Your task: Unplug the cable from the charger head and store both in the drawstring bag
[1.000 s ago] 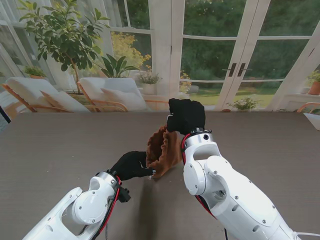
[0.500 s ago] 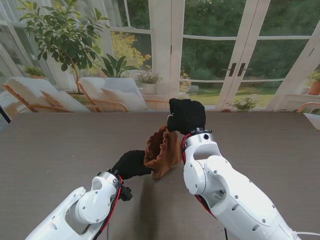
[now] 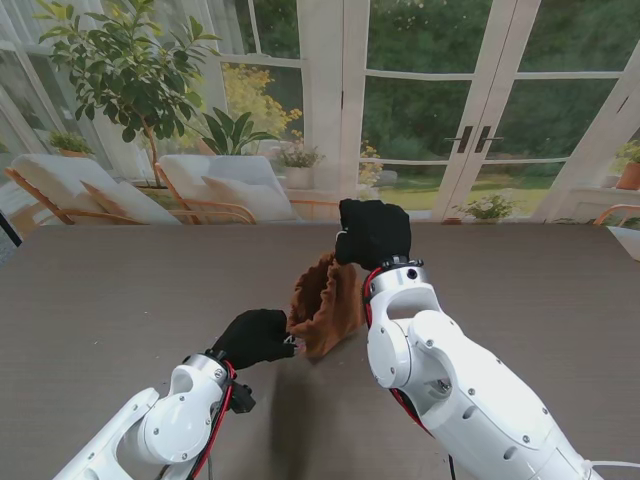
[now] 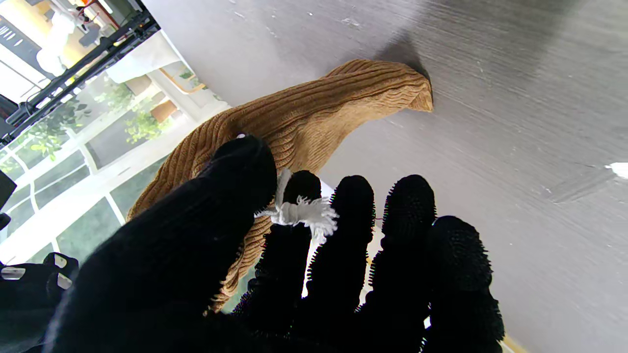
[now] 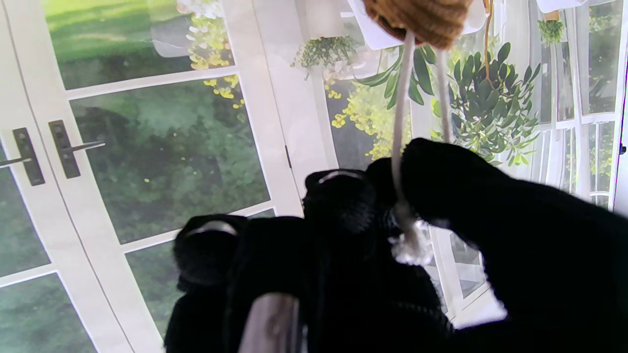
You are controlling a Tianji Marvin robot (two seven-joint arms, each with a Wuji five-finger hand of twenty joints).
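A brown corduroy drawstring bag (image 3: pixel 322 305) hangs over the middle of the table, stretched between my two hands. My right hand (image 3: pixel 373 232) is raised at its far side, shut on a white drawstring (image 5: pixel 398 122) that runs down to the bag (image 5: pixel 417 19). My left hand (image 3: pixel 255 338) sits nearer to me, left of the bag. In the left wrist view its thumb and forefinger pinch the frayed white cord knot (image 4: pixel 299 213) against the bag (image 4: pixel 314 113). No charger head or cable can be seen in any view.
The grey-brown table (image 3: pixel 120 290) stretches out to both sides of the bag. A small white speck (image 4: pixel 619 169) lies on the table top. Glass doors (image 3: pixel 470 120) and plants stand beyond the far edge.
My left hand has drawn back toward me and slightly left, keeping its pinch on the cord. The bag's lower edge follows it. My right hand has stayed put.
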